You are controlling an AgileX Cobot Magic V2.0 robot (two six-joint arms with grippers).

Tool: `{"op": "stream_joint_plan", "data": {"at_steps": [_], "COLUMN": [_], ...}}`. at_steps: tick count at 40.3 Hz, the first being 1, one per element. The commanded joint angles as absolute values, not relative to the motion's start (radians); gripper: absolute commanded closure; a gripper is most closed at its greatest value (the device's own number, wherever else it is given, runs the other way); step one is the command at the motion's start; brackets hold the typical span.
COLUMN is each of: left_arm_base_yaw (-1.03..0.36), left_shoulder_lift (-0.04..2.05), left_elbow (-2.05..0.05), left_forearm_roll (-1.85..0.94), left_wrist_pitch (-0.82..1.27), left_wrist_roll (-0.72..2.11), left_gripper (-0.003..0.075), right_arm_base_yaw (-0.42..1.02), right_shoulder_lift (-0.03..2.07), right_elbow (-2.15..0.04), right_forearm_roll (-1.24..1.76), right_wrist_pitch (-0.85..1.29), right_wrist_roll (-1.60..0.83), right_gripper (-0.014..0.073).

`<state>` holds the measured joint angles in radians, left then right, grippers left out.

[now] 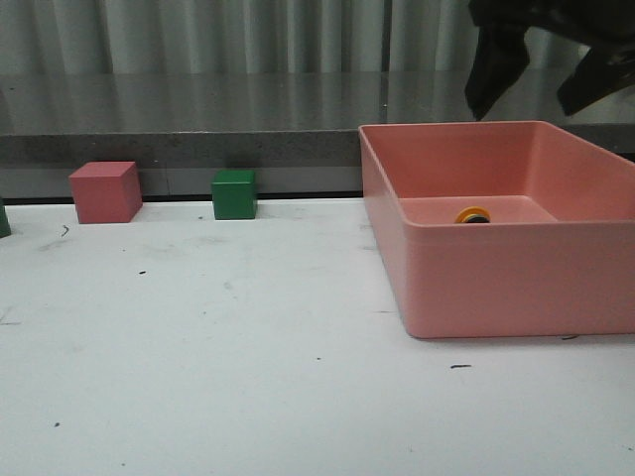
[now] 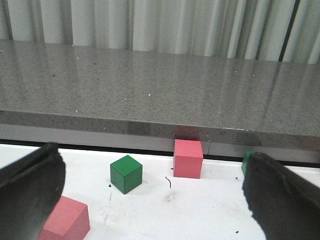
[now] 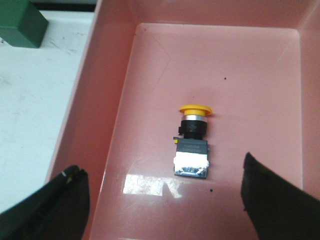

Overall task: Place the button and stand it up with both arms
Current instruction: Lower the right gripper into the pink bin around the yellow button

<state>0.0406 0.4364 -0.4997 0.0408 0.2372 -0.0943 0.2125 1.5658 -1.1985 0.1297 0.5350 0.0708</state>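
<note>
The button [image 3: 193, 146] lies on its side on the floor of the pink bin [image 1: 476, 283], near the middle.

Risks, as judged:
- A pinch on the round yellow cap may let the button roll or slip.
- The bin walls may block a low approach.

Right gripper [image 3: 165, 200]: above the bin, fingers spread wide, empty, touching nothing.

Left gripper [image 2: 150, 200]: over the table [image 1: 198, 377] near the cubes, wide open, empty.

button [image 1: 473, 215] mostly hidden behind bin wall [image 1: 496, 278], bin cropped right
</note>
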Motion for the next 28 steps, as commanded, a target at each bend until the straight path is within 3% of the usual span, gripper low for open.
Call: {"op": "stream_joint_plan", "data": {"at_steps": [1, 15, 25, 28], "left_arm_base_yaw": [0.043, 0.043, 0.043, 0.043], "left_shoulder_lift": [0.448, 0.448, 0.448, 0.448], "left_elbow": [-0.536, -0.536, -0.536, -0.536], "left_forearm_roll": [0.033, 0.033, 0.033, 0.033], "left_wrist_pitch": [0.160, 0.160, 0.160, 0.160], "left_wrist_roll": [-0.102, -0.102, -0.102, -0.102], "left_gripper": [0.0027, 0.0027, 0.0028, 0.0027], "right_arm_base_yaw": [0.191, 0.155, 0.161, 0.161], "right_shoulder_lift": [1.644, 2.004, 2.077, 2.077], "right_elbow": [-1.341, -1.647, -1.669, -1.669], "right_forearm_roll": [0.130, 0.130, 0.129, 0.129], "right_wrist_pitch": [0.578, 0.789, 0.832, 0.837], "right_wrist_roll": [0.077, 0.129, 0.129, 0.129], "right_gripper": [-0.0027, 0.0001, 0.0018, 0.0074]}}
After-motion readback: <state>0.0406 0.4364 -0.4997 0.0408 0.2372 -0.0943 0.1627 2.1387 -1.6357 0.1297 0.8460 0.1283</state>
